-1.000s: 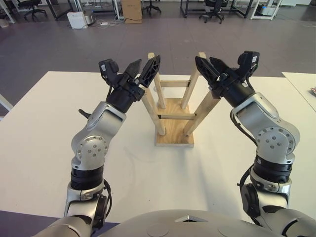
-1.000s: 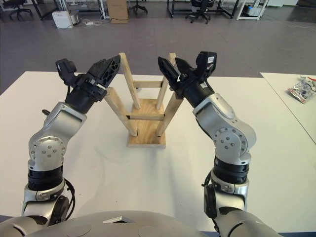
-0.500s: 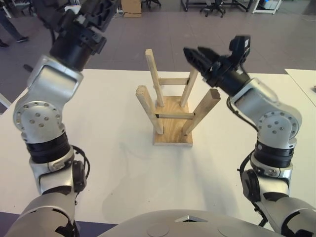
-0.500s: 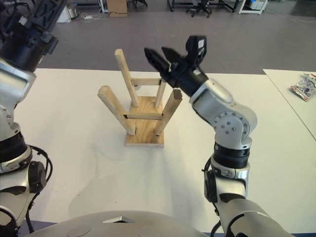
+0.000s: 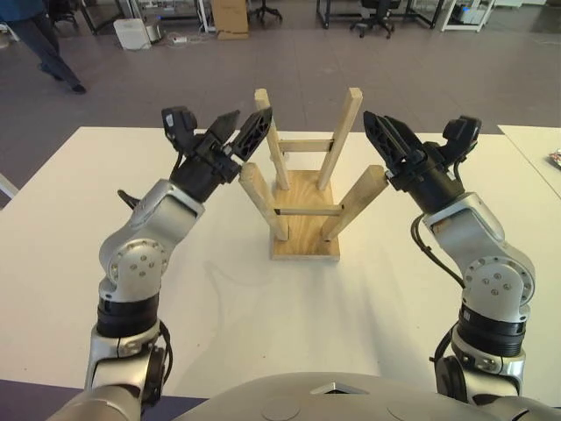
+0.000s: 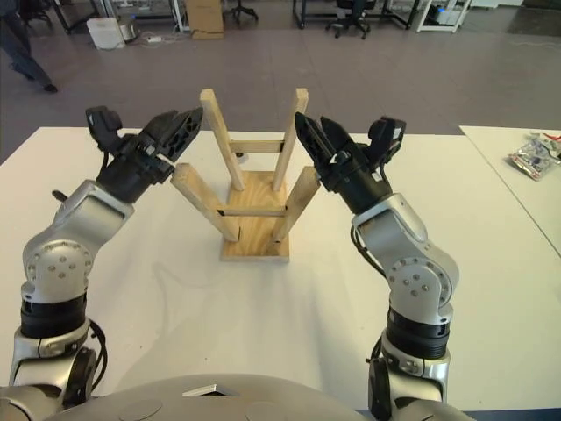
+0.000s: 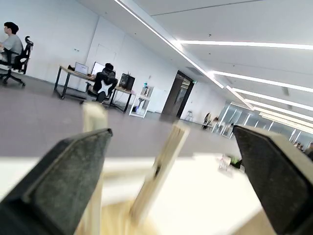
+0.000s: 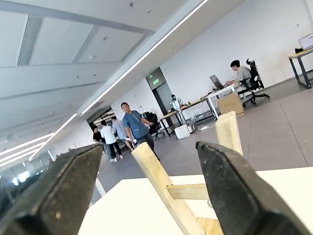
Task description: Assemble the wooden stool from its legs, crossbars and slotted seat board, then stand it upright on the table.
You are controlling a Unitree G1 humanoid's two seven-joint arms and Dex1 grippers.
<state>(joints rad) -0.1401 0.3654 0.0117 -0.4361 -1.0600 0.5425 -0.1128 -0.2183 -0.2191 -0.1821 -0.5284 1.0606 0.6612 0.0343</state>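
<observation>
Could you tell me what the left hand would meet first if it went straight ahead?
Probably an upturned stool leg, centred just ahead of the open left hand; depth is unclear.

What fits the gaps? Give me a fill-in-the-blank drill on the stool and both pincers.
The wooden stool rests ____ on the white table, seat board down.
Its ____ legs point up.
The left pincer and right pincer are both ____, holding nothing.
Missing words: upside down; four; open.
</observation>
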